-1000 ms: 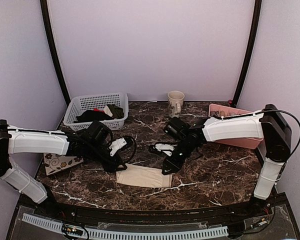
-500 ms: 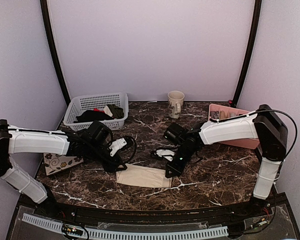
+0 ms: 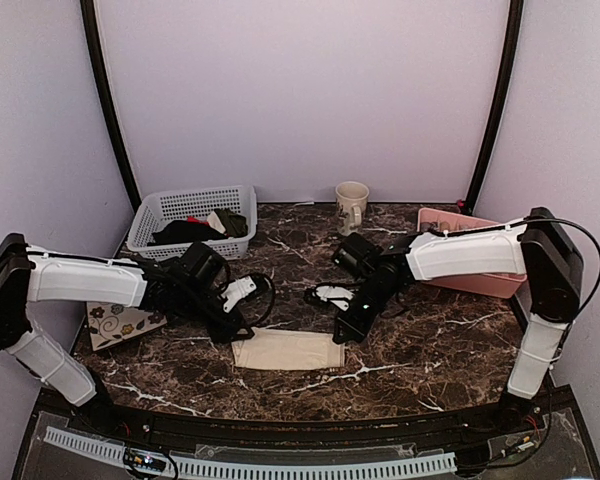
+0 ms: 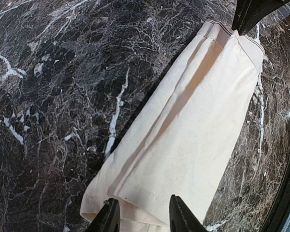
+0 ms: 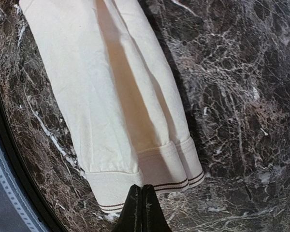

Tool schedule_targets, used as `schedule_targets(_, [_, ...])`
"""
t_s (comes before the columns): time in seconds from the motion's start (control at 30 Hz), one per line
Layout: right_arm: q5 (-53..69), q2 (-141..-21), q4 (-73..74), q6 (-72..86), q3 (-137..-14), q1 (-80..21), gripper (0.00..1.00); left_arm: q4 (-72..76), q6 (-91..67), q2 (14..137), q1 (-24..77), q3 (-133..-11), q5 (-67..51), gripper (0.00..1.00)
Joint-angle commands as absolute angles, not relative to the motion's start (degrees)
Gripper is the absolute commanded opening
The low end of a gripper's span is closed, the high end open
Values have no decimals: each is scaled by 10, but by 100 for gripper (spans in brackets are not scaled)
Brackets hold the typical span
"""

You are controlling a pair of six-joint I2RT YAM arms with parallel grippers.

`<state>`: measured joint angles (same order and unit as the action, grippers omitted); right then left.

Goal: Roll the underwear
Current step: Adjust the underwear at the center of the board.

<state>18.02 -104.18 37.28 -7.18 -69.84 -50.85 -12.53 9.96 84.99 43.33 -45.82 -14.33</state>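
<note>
1. The underwear [image 3: 287, 350], plain cream woven cloth folded into a long flat strip, lies low in the centre of the overhead view. It rests on a dark, glossy marble-patterned table [image 3: 430, 350] with white veins.
2. In the right wrist view its waistband [image 5: 150, 179], edged with two thin dark stripes, sits at the bottom of the frame. Soft lengthwise creases run up the cloth.
3. The right gripper [image 5: 141, 208] has its black fingers pressed together, with the tips at that waistband edge. I cannot tell whether any cloth is pinched.
4. The left gripper [image 4: 142, 218] has its fingers apart, straddling the strip's opposite end.
5. At upper left is a white lattice plastic basket [image 3: 150, 215] holding dark clothes [image 3: 185, 232]. At centre back is a cream mug [image 3: 352, 205] with a print too small to read. At the right is a pink tray [image 3: 485, 285], and at the left edge a floral tile [image 3: 120, 325].
</note>
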Motion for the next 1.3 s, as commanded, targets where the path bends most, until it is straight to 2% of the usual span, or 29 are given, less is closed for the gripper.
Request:
schedule_targets(0.0, [161, -1035, 349, -55, -689, -496, 0, -134, 109, 860, 425, -487, -145, 38])
schedule_targets(0.4, [142, -1095, 328, -14, -684, -493, 0, -141, 113, 896, 424, -504, -153, 38])
schedule_targets(0.83, [132, -1048, 362, 62, -699, -482, 0, -170, 75, 895, 412, -518, -36, 39])
schedule_targets(0.87, [130, -1041, 366, 70, -703, -481, 4, -171, 70, 886, 410, -519, -26, 40])
schedule_targets(0.9, [130, -1033, 368, 78, -707, -478, 16, -171, 68, 869, 409, -521, -18, 43])
schedule_targets(0.93, [128, -1025, 369, 81, -710, -477, 21, -172, 65, 855, 409, -522, -11, 47])
schedule_targets(0.97, [124, -1015, 369, 85, -711, -476, 30, -170, 62, 839, 409, -520, -10, 51])
schedule_targets(1.07, [109, -984, 364, 90, -715, -468, 42, -158, 44, 784, 409, -516, -5, 75])
schedule_targets(1.1, [107, -973, 356, 91, -715, -463, 44, -149, 33, 764, 409, -514, 3, 80])
schedule_targets(1.2, [94, -925, 300, 109, -696, -448, 49, -125, -29, 715, 409, -505, 60, 86])
schedule_targets(1.23, [97, -918, 276, 113, -689, -443, 53, -124, -55, 704, 408, -505, 82, 91])
schedule_targets(1.27, [105, -893, 248, 116, -680, -439, 66, -131, -81, 695, 408, -507, 105, 98])
